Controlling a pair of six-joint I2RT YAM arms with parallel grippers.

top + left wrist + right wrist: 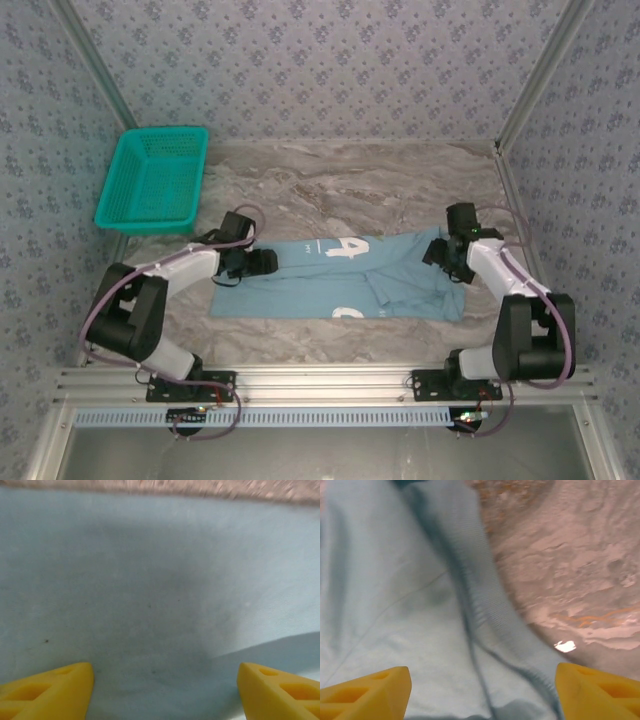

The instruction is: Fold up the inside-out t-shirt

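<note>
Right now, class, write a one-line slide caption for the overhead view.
Both open, left gripper and right gripper sit at opposite ends of a blue t-shirt on a table; teal basket far left.

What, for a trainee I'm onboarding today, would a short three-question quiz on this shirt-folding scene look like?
1. True or false: the t-shirt lies inside the teal basket.
2. The left gripper has its jaws: A) shut on a sleeve; B) open over the blue cloth; C) open over the basket.
3. Fill in: the right gripper is at the shirt's ____ edge, by the robot's own sides.
Key: 1 false, it lies on the marble table; 2 B; 3 right.
</note>
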